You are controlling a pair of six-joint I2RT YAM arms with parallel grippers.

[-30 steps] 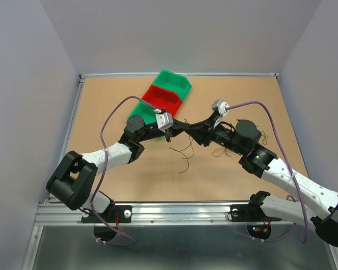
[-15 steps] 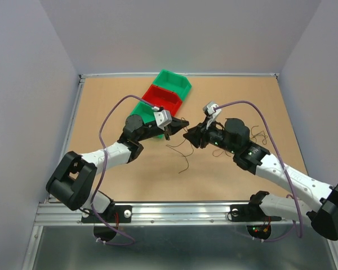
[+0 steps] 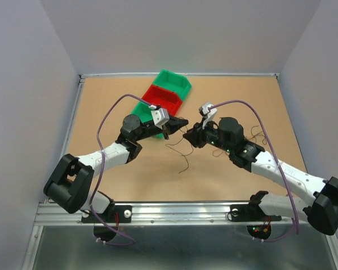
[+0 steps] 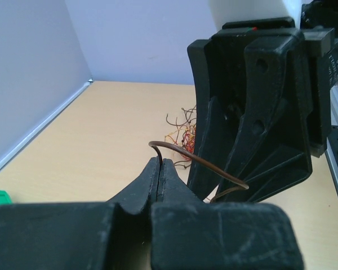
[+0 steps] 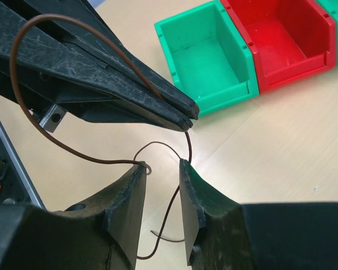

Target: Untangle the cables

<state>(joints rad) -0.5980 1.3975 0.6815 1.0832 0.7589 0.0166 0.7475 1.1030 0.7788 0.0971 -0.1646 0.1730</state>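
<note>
**Left gripper pinching one brown wire, right gripper parted beside it**

Left gripper [image 4: 159,169] is seen with its fingers pressed together on a single dark brown cable [image 4: 197,160], which arches out from the fingertips toward the right gripper [image 5: 162,169] facing it at close range. Two arms are counted, meeting tip to tip over the table [image 3: 101,101]. The right gripper's two fingers are held slightly apart, and the same brown strand [image 5: 56,149] is seen looping down between them and just below the left gripper's closed tips; whether it is touched by either finger cannot be told. Further loose strands [image 3: 183,152] are seen on the table beneath both grippers, and a small orange, red and dark tangle [image 4: 183,132] lies beyond the left gripper's tips. Three bins are counted behind the left gripper: two green [image 3: 174,83] [image 5: 208,59] and one red [image 3: 163,97] between them.
</note>
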